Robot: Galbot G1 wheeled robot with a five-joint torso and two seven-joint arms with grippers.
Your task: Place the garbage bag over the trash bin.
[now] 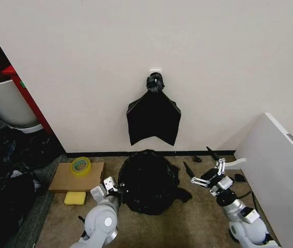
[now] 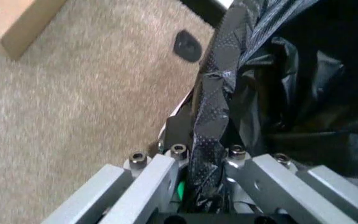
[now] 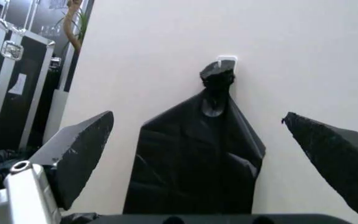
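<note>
Beside the silver-grey left tool [image 1: 110,187], the garbage bag [image 1: 147,182] is showing glossy black with a fine dotted texture; beyond it a yellow tape roll [image 1: 81,165] is lying on tan cardboard [image 1: 63,178].

garbage bag [image 1: 147,181] | glossy black, crinkled | draped over trash bin, hiding it | on carpet by wall

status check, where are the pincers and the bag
Left pincer shut on garbage bag edge. Right pincer open, off to the bag's right. Bag draped on floor under hanging bundle.
</note>
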